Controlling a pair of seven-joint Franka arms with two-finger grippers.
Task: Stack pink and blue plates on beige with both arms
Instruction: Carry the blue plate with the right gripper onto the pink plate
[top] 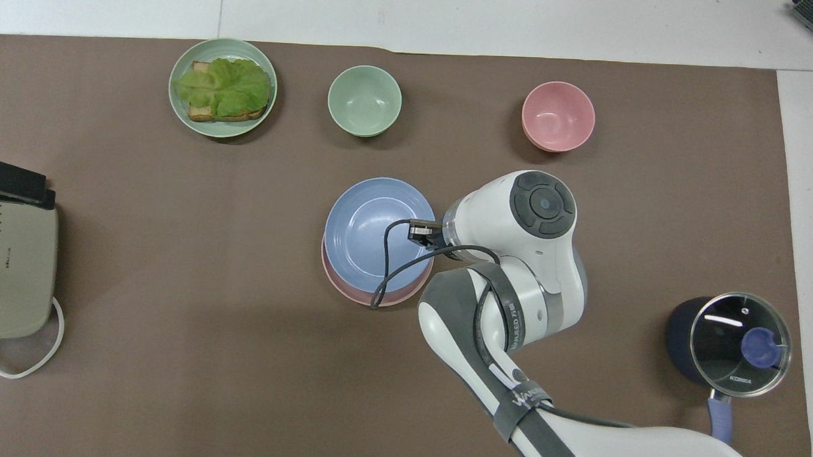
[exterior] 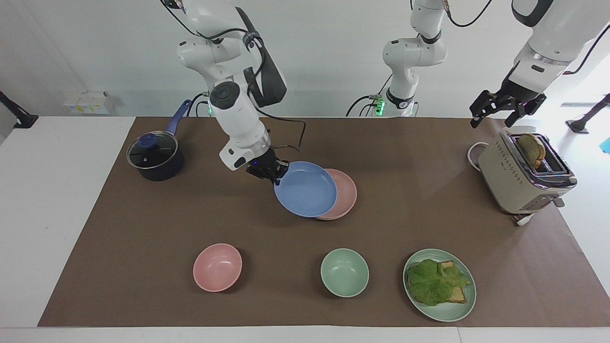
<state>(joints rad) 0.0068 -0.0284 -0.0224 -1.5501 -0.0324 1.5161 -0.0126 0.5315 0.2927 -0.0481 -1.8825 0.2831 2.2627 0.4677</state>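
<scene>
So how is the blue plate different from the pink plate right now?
The blue plate is held by its rim in the right gripper, tilted in the air; the pink plate lies flat on the table, partly covered by the blue plate. Both look round, shallow and equally large.

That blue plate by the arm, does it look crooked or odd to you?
Yes. The blue plate hangs tilted in the right tool, pinched at its rim, partly over the pink plate rather than resting flat on it.

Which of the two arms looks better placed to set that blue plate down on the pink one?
The right: its hand is shut on the round matte blue plate, held over the pale pink plate. The left hand waits open over the beige toaster.
</scene>
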